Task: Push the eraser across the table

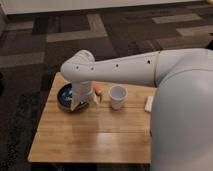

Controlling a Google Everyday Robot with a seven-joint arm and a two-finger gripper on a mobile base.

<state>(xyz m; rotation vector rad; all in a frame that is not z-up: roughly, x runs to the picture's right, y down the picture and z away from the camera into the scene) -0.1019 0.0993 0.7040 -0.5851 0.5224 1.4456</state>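
Gripper point(84, 101) is being held high just left of the white cup point(117, 96); it is part open. The eraser is lying in view on the table. Approach is still to be finished; then a level push across the table point(90, 135) is being called for.

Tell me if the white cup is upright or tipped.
Upright: the white cup stands, rim up, on the table. The gripper is by the dark bowl.

End effector point(78, 102) high over table point(100, 136)
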